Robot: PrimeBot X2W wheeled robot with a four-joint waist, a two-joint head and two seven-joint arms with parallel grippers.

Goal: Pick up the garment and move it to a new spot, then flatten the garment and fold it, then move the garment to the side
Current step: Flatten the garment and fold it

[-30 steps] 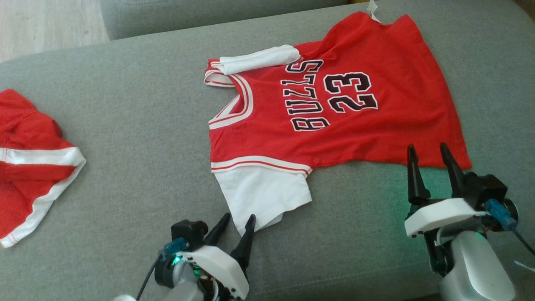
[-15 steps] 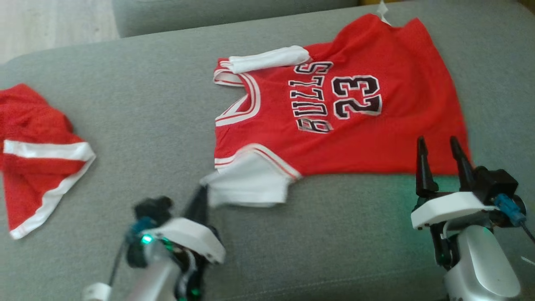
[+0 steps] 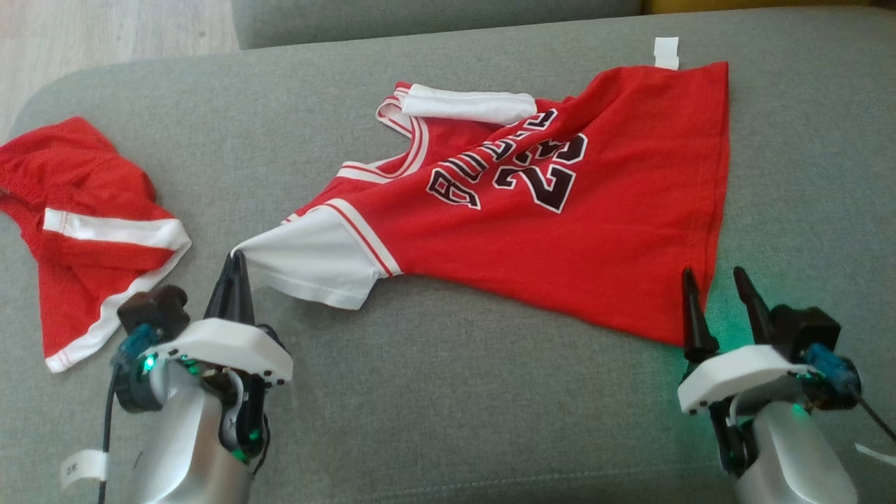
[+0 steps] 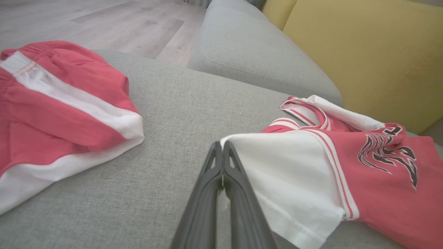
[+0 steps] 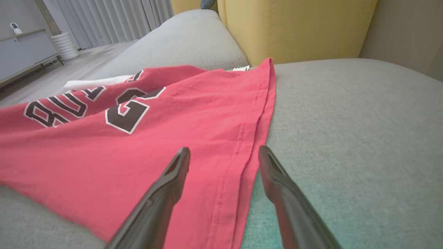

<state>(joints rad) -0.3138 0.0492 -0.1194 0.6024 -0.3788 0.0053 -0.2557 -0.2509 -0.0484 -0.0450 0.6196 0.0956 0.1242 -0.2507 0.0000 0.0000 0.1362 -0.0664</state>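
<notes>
The garment point(image 3: 560, 231) is a red jersey with black lettering and white sleeves, lying spread on the grey sofa seat point(image 3: 455, 392). My left gripper point(image 3: 236, 257) is shut on the corner of the near white sleeve point(image 3: 315, 259), which is drawn taut toward the left. In the left wrist view the fingers point(image 4: 238, 186) press together at the sleeve's point(image 4: 287, 173) corner. My right gripper point(image 3: 714, 278) stands open at the jersey's near right hem corner. In the right wrist view the right gripper point(image 5: 223, 152) straddles the hem point(image 5: 256, 114), its fingers apart.
Red shorts with a white stripe point(image 3: 84, 231) lie crumpled at the left of the seat, seen also as the shorts point(image 4: 62, 114) in the left wrist view. A yellow backrest point(image 5: 294, 27) rises behind the seat. Wooden floor point(image 3: 105, 28) lies beyond the left edge.
My left gripper closed on the white sleeve and dragged it left, skewing the jersey. The right gripper stayed open at the hem. The camera also shifted.
</notes>
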